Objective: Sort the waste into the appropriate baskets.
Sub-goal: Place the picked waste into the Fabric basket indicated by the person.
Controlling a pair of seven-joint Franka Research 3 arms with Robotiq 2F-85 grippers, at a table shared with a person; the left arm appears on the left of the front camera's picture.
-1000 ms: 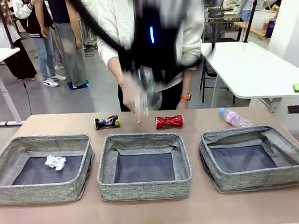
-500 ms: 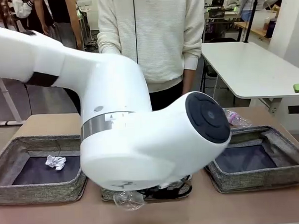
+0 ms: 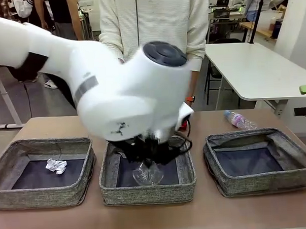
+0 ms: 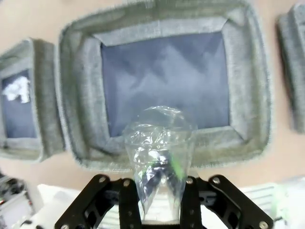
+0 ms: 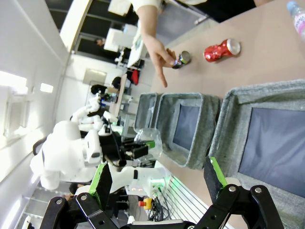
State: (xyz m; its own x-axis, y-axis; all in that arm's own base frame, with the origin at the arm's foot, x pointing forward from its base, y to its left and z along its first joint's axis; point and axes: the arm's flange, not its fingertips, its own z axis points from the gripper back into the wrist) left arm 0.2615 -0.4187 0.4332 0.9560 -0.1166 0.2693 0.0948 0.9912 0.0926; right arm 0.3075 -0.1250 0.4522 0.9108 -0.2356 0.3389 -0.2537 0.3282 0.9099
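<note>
Over middle basket (image 4: 162,33), wrinkly clear plastic piece (image 4: 159,138), cone-shaped, in left gripper (image 4: 159,188)

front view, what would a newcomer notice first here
The big white left arm reaches across the middle, its left gripper shut on a wrinkly clear plastic piece over the middle basket. A small white paper wad lies in the left basket, and across the table a person's hand points beside the dented dark-blue can.
</note>
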